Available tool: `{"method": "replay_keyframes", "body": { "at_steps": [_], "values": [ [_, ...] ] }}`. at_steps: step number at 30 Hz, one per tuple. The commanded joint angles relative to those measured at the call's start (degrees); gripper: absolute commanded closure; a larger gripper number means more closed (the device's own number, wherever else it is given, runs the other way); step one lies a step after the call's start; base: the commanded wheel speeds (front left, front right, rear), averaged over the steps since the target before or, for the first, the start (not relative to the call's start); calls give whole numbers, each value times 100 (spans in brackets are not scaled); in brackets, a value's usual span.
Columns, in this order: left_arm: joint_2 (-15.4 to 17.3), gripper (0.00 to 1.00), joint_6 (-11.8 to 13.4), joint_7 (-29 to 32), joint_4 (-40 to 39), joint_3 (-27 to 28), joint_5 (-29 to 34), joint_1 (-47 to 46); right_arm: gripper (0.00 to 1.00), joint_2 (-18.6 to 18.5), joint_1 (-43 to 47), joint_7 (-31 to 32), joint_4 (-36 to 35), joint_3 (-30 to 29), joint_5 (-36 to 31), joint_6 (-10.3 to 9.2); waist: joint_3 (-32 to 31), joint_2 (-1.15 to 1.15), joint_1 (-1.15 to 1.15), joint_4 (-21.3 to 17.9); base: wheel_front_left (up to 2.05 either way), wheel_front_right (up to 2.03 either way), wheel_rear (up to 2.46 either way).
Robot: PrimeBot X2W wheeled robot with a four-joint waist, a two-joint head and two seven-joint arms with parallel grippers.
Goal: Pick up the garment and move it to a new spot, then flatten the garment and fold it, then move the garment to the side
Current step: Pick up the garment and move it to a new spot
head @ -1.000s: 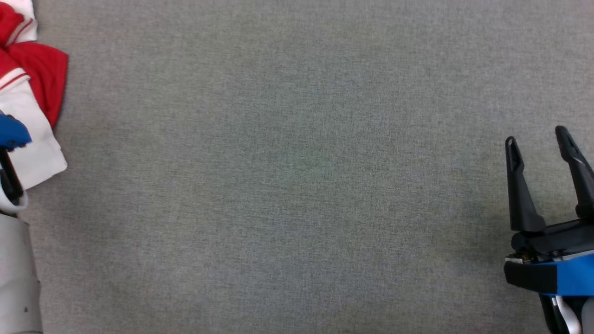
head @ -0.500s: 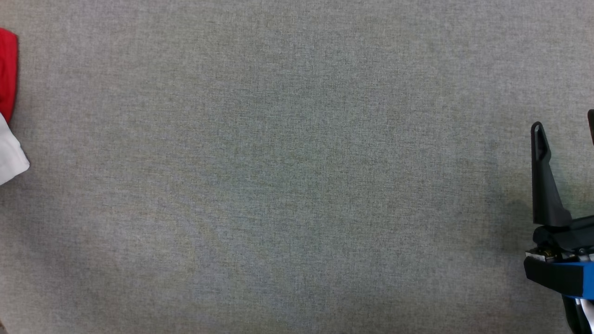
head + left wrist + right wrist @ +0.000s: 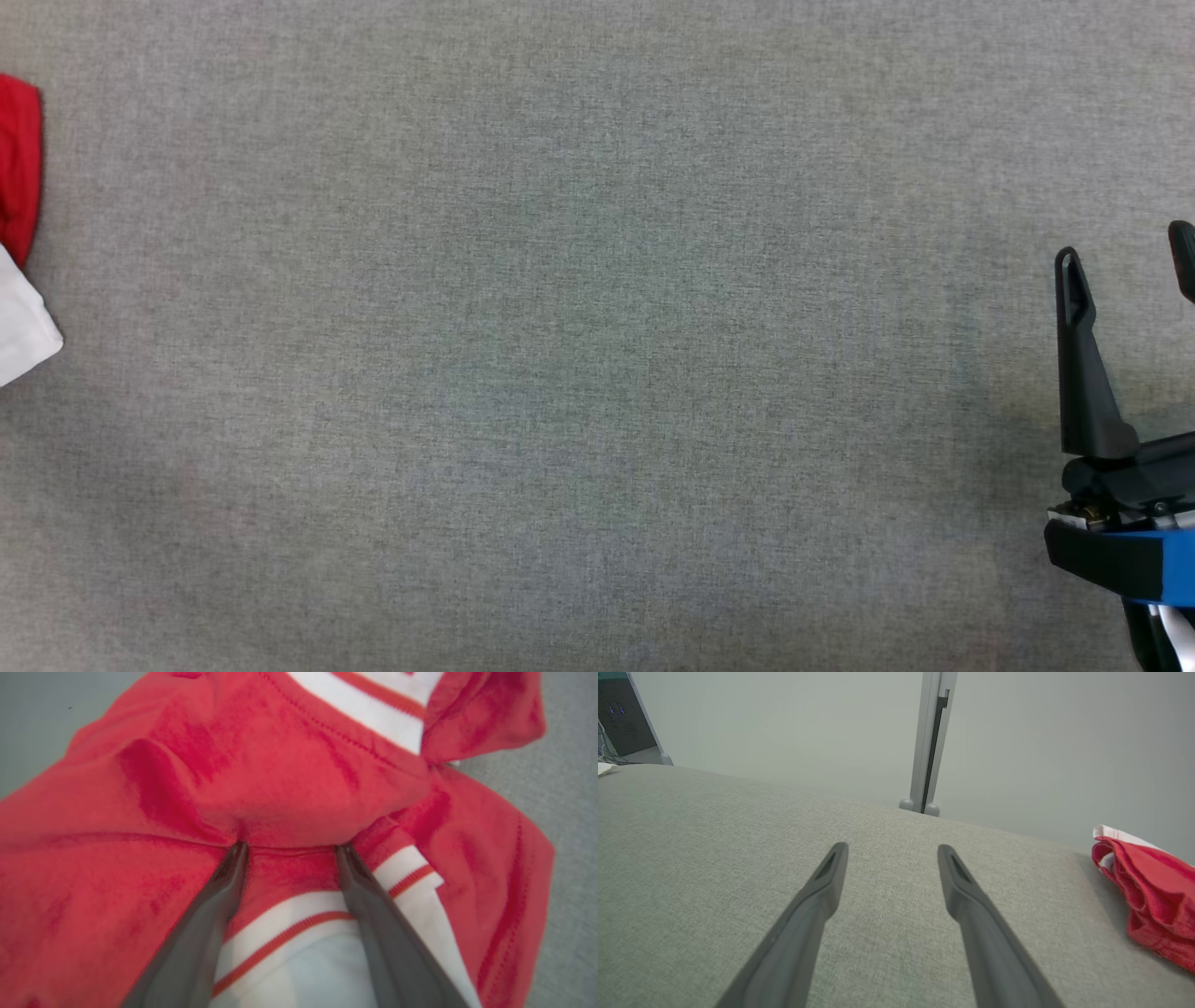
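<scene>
At the fingertips of the left pincer lies the garment, red with white striped bands, crumpled in folds. Both tips press into the red cloth, with a bulging fold just beyond them and a white panel between the fingers. The jaws stand wide apart, not closed on the cloth. Beneath is the grey cloth-covered desk. Head view: garment edge at far left, right pincer at far right, well apart. Right pincer open, holding nothing, fingers over the desk; in its wrist view the garment sits to the right of the fingers. Behind the desk are a pale wall and a grey post.
</scene>
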Motion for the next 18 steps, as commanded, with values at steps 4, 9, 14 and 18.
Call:
{"method": "replay_keyframes", "body": {
  "at_steps": [4,9,14,18],
  "values": [
    [-222,100,-95,405,340,-52,-110,251,0,22,-10,-54,38,13,31,1,-57,1,1,-56,0,0,0],
    [-228,100,-142,538,307,-170,-117,247,0,87,1,-87,125,42,32,1,-196,1,1,-97,0,0,0],
    [-61,100,-168,301,-149,-346,-82,36,0,190,-47,-178,341,170,62,1,-496,1,1,-157,0,0,0],
    [26,100,-187,146,-502,-539,-30,-72,0,262,-53,-270,529,253,97,1,-767,1,1,-245,0,0,0]
  ]
}}
